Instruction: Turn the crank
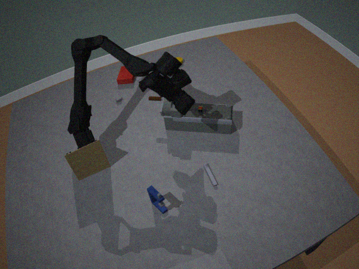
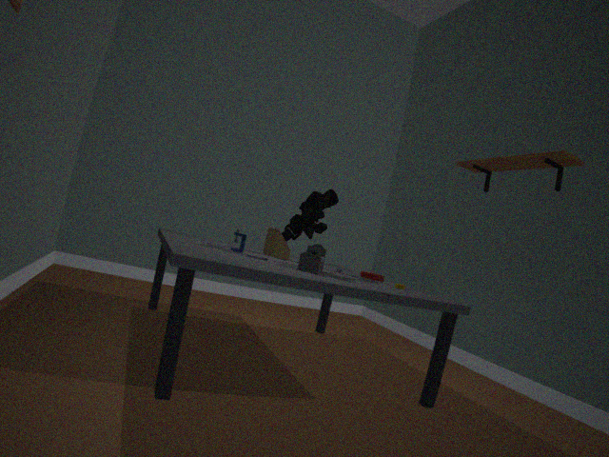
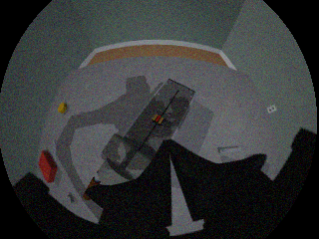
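Observation:
The machine is a long grey box (image 1: 199,125) (image 2: 310,260) with an open top and a thin dark rod along it. The red pointer (image 1: 200,108) (image 3: 158,119) sits on the slide near mid-length, with yellowish brass marks close by; the picture is too dark and grainy to tell whether they are exactly level. The orange-brown crank handle (image 1: 155,98) (image 3: 94,183) sticks out beyond the box's end. My gripper (image 3: 167,142) is shut and empty, above the box and away from the handle. In the top view its fingertips are hard to make out.
A red block (image 1: 125,76) (image 3: 47,166) and a yellow object (image 1: 180,60) (image 3: 62,108) lie behind. A small grey piece (image 1: 119,100) lies near the handle. A blue bracket (image 1: 153,196) and a pale bar (image 1: 210,175) lie in front. A tan board (image 1: 88,160) stands by the arm's base.

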Controlling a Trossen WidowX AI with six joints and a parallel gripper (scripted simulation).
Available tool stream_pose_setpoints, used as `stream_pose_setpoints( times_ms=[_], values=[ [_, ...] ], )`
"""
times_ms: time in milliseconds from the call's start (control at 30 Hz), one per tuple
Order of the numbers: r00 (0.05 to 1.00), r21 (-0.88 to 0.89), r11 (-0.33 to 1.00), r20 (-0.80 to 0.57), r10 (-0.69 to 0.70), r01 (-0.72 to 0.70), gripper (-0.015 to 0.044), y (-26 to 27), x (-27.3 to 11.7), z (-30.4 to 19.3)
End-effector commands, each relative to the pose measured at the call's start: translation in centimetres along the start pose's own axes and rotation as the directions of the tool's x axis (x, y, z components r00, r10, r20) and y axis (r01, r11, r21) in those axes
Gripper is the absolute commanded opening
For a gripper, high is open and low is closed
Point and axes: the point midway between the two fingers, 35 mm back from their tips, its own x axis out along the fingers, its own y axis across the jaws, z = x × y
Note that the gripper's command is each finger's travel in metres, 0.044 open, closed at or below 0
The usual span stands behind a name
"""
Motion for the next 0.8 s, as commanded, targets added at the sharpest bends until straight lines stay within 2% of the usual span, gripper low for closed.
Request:
stream_pose_setpoints(
  times_ms=[0,233,767],
  values=[
    [1.0,0.0,1.0,0.0,0.0,0.0,0.0,0.0,0.0,0.0],
    [1.0,0.0,1.0,0.0,0.0,0.0,0.0,0.0,0.0,0.0],
    [1.0,0.0,1.0,0.0,0.0,0.0,0.042,0.0,0.0,0.0]
  ],
)
